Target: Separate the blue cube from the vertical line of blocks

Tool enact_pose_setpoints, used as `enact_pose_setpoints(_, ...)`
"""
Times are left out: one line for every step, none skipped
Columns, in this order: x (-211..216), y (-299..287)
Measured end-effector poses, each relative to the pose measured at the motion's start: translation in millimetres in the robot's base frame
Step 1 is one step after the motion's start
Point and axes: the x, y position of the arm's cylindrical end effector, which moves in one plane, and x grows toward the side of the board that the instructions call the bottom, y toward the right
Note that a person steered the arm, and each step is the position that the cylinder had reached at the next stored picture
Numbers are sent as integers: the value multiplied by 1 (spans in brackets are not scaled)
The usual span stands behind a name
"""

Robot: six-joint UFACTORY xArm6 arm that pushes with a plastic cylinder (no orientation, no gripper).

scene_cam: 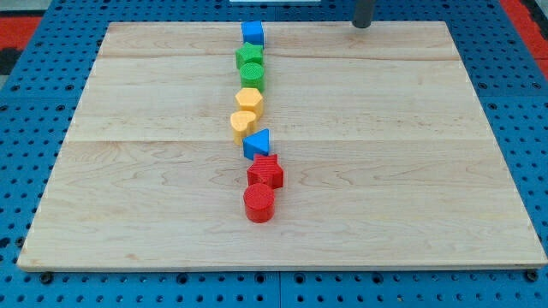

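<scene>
The blue cube (253,33) sits at the top end of a vertical line of blocks on the wooden board (128,171). Below it come a green star (249,56), a green cylinder (253,75), a yellow block (249,100), a second yellow block (244,125), a blue triangular block (257,143), a red star (266,172) and a red cylinder (259,204). My tip (363,25) is at the view's top edge, well to the right of the blue cube and apart from every block.
The board lies on a blue perforated table (34,282). Red surfaces show at the view's top left corner (26,26) and top right corner (522,21).
</scene>
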Motion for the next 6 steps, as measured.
enact_pose_setpoints(7, -37)
enact_pose_setpoints(11, -69)
enact_pose_setpoints(12, -103)
enact_pose_setpoints(28, -170)
enact_pose_setpoints(78, -240)
enact_pose_setpoints(71, -247)
